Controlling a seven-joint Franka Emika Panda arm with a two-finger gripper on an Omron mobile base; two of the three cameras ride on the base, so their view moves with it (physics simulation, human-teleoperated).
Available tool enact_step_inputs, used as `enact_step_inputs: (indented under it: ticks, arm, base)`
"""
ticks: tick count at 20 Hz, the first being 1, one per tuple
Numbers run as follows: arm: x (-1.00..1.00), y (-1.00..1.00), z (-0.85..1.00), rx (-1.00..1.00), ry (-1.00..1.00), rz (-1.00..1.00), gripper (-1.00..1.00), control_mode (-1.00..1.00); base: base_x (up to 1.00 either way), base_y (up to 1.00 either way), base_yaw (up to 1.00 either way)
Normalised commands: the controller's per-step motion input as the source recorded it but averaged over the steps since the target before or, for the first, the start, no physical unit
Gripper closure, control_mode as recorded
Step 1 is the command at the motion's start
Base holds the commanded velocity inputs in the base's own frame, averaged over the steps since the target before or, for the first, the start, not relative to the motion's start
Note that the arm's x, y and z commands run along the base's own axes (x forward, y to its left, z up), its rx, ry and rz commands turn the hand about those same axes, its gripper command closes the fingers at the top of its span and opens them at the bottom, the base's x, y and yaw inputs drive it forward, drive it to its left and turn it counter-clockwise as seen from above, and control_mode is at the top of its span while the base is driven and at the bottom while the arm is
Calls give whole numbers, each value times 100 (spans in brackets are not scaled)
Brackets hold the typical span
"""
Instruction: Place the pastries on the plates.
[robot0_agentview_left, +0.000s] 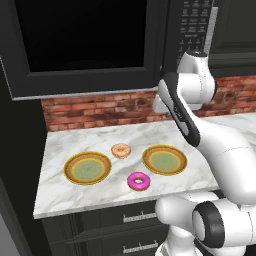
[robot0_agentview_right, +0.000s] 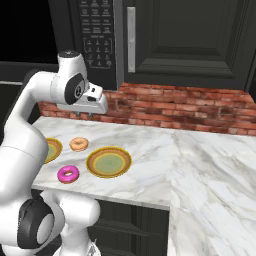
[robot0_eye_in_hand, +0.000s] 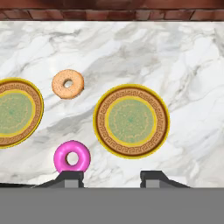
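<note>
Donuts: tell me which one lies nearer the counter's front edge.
The pink-frosted donut. It sits close to the front edge of the counter, between the two plates; the tan glazed donut lies farther back, toward the brick wall.

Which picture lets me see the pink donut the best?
The hand view: it looks straight down on the pink donut, big, with its hole clear. In the left base view it is smaller, near the counter's front edge. In the right base view it is small too, lying close beside the arm.

We see a white marble table (robot0_agentview_left: 65, 145) running along a red brick wall (robot0_agentview_right: 190, 107). Above the brick hangs a black microwave (robot0_agentview_left: 85, 45), with dark cabinet doors (robot0_agentview_right: 190, 40) beside it. Below the table sit dark drawers (robot0_agentview_left: 100, 225) with metal handles.
</note>
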Motion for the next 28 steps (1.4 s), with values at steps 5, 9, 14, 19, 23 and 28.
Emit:
enact_step_inputs:
  ticks: [5, 9, 14, 19, 23, 28]
  arm:
    - [0, 3, -10, 1, 0, 0, -100, -100]
    - [0, 32, -17, 0, 1, 0, -100, -100]
    - [-2, 32, -16, 0, 6, 0, -100, -100]
    - [-25, 6, -30, 0, 4, 0, -100, -100]
    - [-44, 5, -44, 0, 0, 0, -100, -100]
    - [-32, 3, -35, 0, 0, 0, -100, -100]
  base:
    - [0, 0, 0]
    - [0, 0, 0]
    - [0, 0, 0]
    - [0, 0, 0]
    - [0, 0, 0]
    - [0, 0, 0]
